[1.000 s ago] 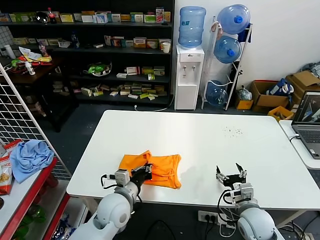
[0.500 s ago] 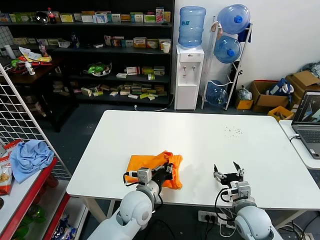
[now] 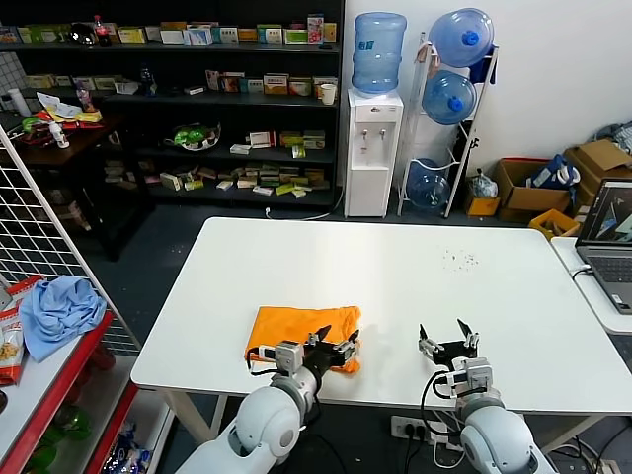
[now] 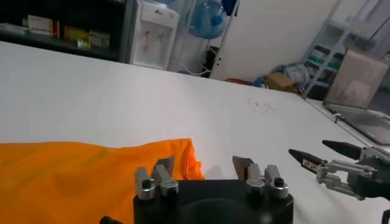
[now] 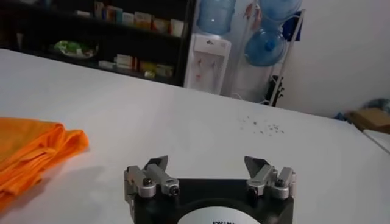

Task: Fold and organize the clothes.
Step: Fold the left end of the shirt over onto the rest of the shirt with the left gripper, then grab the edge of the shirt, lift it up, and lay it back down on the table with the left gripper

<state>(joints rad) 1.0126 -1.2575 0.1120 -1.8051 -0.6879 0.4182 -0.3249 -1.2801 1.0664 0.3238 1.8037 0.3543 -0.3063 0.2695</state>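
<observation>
Blue cloth (image 3: pixel 59 310): heaped on the red shelf far left, off the surface.
T-shirt (image 3: pixel 296 331): orange, folded into a rectangle, lying flat near the front edge of the white surface (image 3: pixel 395 276).
Left gripper (image 3: pixel 333 346): released, fingers spread, at the shirt's right front corner, holding nothing.
Right gripper (image 3: pixel 446 343): released wide, empty, over bare surface right of the shirt.
</observation>
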